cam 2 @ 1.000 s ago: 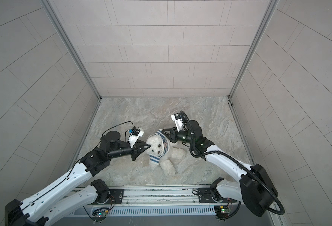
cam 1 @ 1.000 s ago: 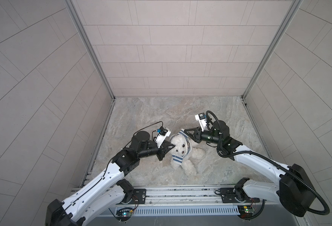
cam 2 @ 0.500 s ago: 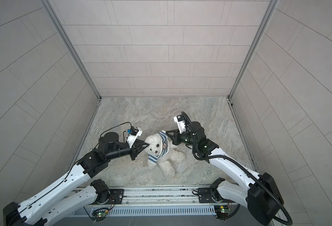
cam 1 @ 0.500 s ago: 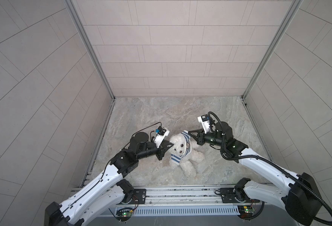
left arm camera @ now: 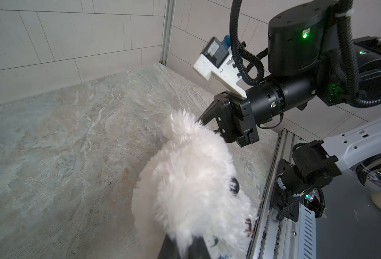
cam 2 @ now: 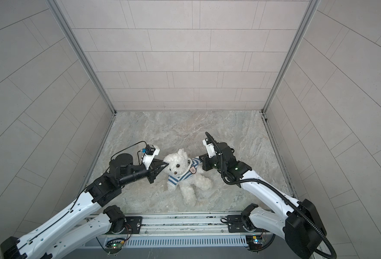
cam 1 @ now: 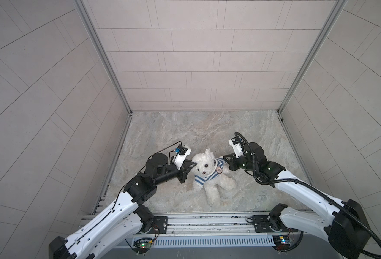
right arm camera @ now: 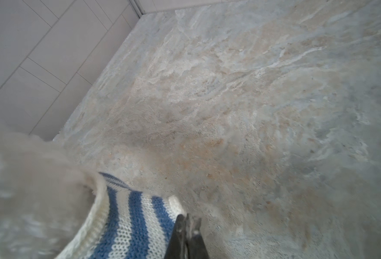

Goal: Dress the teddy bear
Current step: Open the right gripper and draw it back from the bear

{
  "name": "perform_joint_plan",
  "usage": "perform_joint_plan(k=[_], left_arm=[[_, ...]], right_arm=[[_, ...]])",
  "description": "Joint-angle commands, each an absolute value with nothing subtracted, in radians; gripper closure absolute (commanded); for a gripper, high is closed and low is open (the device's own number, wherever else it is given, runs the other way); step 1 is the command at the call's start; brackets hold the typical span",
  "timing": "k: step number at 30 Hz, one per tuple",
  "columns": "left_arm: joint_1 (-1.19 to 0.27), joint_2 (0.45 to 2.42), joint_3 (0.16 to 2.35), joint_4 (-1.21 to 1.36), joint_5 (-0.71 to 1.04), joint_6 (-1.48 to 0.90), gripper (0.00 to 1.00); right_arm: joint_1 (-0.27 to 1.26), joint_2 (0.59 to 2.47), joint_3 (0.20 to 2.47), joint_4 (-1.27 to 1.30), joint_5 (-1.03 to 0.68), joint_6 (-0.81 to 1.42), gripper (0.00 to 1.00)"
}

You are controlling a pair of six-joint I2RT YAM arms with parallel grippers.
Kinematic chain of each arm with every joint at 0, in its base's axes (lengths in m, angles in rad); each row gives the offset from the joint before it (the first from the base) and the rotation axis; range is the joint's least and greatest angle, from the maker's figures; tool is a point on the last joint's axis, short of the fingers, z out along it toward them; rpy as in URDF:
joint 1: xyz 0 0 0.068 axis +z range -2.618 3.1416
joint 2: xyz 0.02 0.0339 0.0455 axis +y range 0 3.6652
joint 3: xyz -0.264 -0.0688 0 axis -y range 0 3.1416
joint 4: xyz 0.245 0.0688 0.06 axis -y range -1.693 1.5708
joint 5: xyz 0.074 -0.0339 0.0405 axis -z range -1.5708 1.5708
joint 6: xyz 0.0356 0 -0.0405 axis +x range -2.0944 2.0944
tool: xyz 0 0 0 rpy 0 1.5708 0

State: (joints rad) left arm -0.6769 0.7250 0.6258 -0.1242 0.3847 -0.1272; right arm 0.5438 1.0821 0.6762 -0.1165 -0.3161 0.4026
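The left end effector (cam 1: 193, 165) pinches teddy bear (cam 1: 217, 188) fur, the right end effector (cam 1: 223, 157) the shirt (cam 1: 200, 179) edge. Pulling apart could slip either grip

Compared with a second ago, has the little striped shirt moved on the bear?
Yes. The striped shirt has slid from around the teddy bear's head down onto its shoulders and chest, toward the metal rail at the front.
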Motion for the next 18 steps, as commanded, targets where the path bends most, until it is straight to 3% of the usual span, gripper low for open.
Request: perform_joint_plan(k=[1,7,15,18], left_arm=[[-0.676,0.690,0.616,-0.066,0.338,-0.157,1.00],[-0.676,0.675,0.606,-0.035,0.303,-0.235,1.00],[-0.676,0.695,0.607,-0.025,0.259,-0.406,1.00],[-0.676,0.715,0.604,-0.011,0.248,-0.487,1.00]], right_arm=[[0.534,1.056,0.651,-0.196,-0.229,0.369,1.00],[0.540,0.991,0.651,-0.170,-0.273,0.352,0.99],[0.558,0.810,0.646,-0.184,-0.258,0.338,0.61],[0.578,0.765,0.627,-0.205,-0.261,0.351,0.55]])
